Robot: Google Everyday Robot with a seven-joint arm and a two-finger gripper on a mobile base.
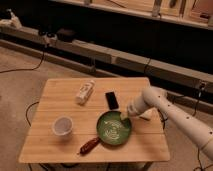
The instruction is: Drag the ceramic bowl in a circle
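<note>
The ceramic bowl (113, 129) is a wide, shallow green dish with pale swirl marks inside, sitting on the wooden table (55, 152) right of centre, near the front. My gripper (125, 116) comes in from the right on a white arm (170, 112). It sits at the bowl's upper right rim and is shut on that rim.
A small white cup (63, 125) stands left of the bowl. A reddish-brown oblong object (90, 145) lies against the bowl's lower left edge. A black phone (112, 100) and a white packet (85, 92) lie further back. Cables run across the floor to the left.
</note>
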